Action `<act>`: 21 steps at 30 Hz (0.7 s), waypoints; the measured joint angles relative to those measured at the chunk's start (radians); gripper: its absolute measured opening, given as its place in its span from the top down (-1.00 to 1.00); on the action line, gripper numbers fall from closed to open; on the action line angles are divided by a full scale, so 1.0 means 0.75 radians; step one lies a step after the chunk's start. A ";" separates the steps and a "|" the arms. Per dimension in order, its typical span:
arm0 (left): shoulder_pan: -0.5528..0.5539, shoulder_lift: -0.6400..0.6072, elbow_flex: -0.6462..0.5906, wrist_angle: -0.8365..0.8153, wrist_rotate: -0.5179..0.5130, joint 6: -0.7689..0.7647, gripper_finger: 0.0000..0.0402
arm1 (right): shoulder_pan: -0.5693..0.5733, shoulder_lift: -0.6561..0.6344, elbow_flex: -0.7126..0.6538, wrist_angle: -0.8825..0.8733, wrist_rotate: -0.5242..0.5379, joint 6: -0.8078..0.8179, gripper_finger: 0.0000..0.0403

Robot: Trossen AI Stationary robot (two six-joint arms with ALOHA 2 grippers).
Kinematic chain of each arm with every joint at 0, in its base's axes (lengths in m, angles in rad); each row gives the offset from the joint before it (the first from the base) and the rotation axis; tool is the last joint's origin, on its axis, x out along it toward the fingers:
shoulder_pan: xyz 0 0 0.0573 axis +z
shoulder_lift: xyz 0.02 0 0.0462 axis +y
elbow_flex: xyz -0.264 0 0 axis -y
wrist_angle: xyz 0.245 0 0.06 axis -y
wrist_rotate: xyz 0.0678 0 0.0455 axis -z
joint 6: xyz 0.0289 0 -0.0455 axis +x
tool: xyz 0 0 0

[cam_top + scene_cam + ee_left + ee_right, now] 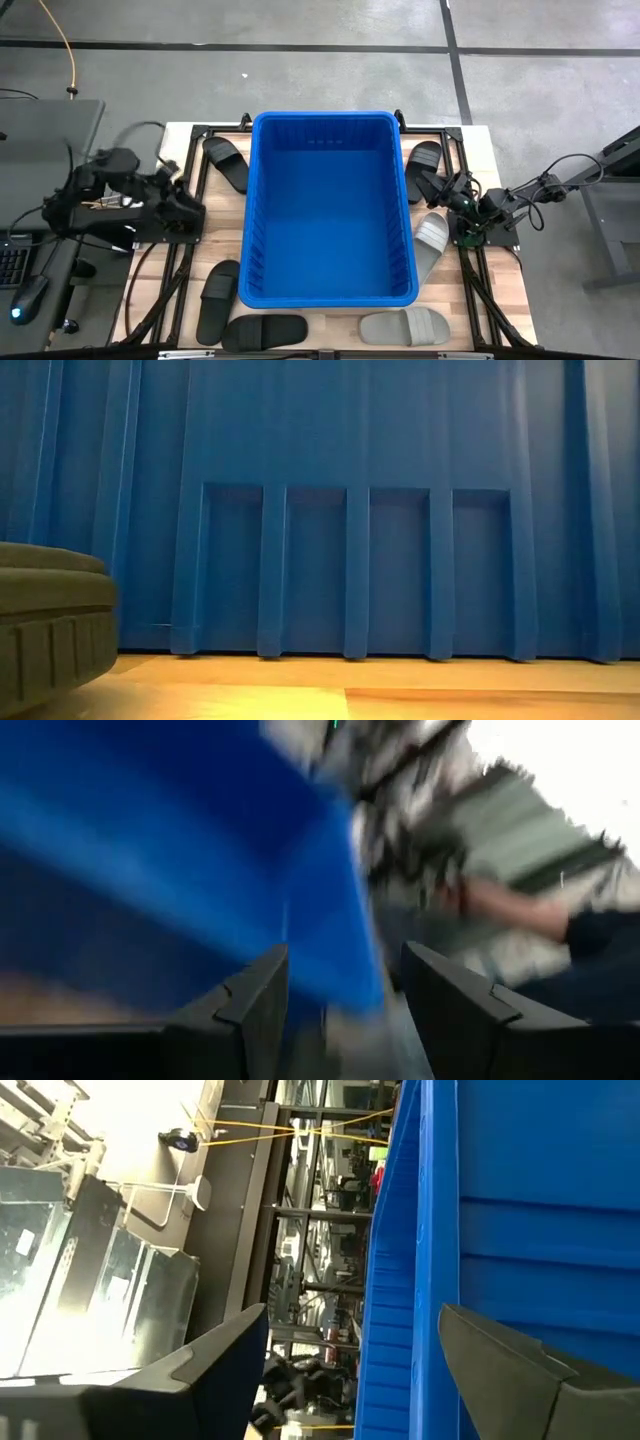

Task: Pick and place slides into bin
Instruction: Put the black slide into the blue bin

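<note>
Closest to the low camera is the chunky ribbed sole of a flat black slip-on slide (50, 615), sitting on the wooden bench (400, 695) right by the big bright-blue ribbed plastic bin (330, 200). So yeah, basically nothing's done yet: the bin looks empty from above. All six slides I can count are around it on the bench: black ones at the top left (226, 163), top right (424, 160), lower left (217, 298) and bottom (263, 330), grey ones at the right (430, 243) and bottom (407, 327). Left claw (345, 1010) is spread apart with nothing in it, pointed at the bin's left wall. Right claw (350, 1370) is wide open and empty too, by the right wall near the top-right black slide.
</note>
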State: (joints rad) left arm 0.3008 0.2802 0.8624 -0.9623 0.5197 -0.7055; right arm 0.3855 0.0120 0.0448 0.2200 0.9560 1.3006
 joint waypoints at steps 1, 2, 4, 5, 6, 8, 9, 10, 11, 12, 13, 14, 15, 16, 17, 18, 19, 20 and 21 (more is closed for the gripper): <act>-0.001 0.021 -0.002 -0.102 0.032 -0.011 0.08 | 0.000 0.000 0.000 0.000 -0.006 0.000 -0.40; -0.001 0.039 -0.003 -0.211 0.040 -0.027 0.08 | 0.000 0.000 0.000 0.000 -0.011 0.000 -0.40; -0.001 0.044 -0.003 -0.350 0.009 -0.009 0.08 | 0.000 0.000 0.000 0.000 -0.016 0.000 -0.40; 0.000 0.038 0.002 -0.386 -0.011 0.000 0.08 | 0.000 0.000 0.000 -0.002 -0.015 0.000 -0.40; 0.000 0.036 0.004 -0.382 -0.032 -0.004 0.08 | 0.000 0.000 0.000 -0.006 -0.015 0.000 -0.40; 0.000 0.040 0.017 -0.329 -0.059 -0.017 0.08 | 0.000 0.000 0.000 -0.020 -0.017 0.000 -0.40; 0.000 0.040 0.046 -0.318 -0.072 -0.012 0.08 | 0.000 0.003 0.000 -0.023 -0.018 0.000 -0.40; 0.000 0.043 0.078 -0.301 -0.085 -0.012 0.08 | 0.000 0.006 0.000 -0.026 -0.019 0.000 -0.40; 0.001 0.047 0.107 -0.274 -0.085 -0.027 0.08 | 0.000 0.008 0.000 -0.028 -0.019 0.000 -0.40; 0.000 0.057 0.137 -0.230 -0.087 -0.035 0.08 | 0.000 0.012 0.000 -0.028 -0.019 0.001 -0.40; 0.001 0.063 0.175 -0.182 -0.101 -0.038 0.09 | 0.000 0.013 0.000 -0.028 -0.019 0.002 -0.40; 0.001 0.073 0.212 -0.143 -0.119 -0.044 0.09 | 0.000 0.019 0.000 -0.027 -0.016 0.003 -0.40; 0.002 0.078 0.247 -0.118 -0.123 -0.061 0.11 | 0.000 0.023 0.000 -0.028 -0.008 0.003 -0.40; 0.001 0.082 0.289 -0.095 -0.119 -0.072 0.12 | 0.000 0.023 0.000 -0.029 -0.003 0.003 -0.40; 0.001 0.092 0.330 -0.064 -0.115 -0.074 0.14 | 0.000 0.024 0.000 -0.028 0.003 0.004 -0.40; 0.002 0.106 0.362 -0.036 -0.118 -0.076 0.16 | 0.000 0.028 0.001 -0.026 0.006 0.004 -0.40; 0.002 0.122 0.389 -0.025 -0.121 -0.076 0.18 | 0.000 0.031 0.001 -0.029 0.011 0.003 -0.40; 0.002 0.139 0.412 -0.028 -0.128 -0.076 0.20 | 0.000 0.031 0.001 -0.030 0.013 0.002 -0.40; 0.002 0.160 0.435 -0.022 -0.130 -0.078 0.22 | 0.000 0.031 0.001 -0.028 0.014 0.003 -0.40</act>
State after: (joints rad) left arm 0.3019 0.3999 1.1887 -0.9790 0.4219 -0.7640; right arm 0.3855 0.0353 0.0452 0.1988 0.9663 1.3029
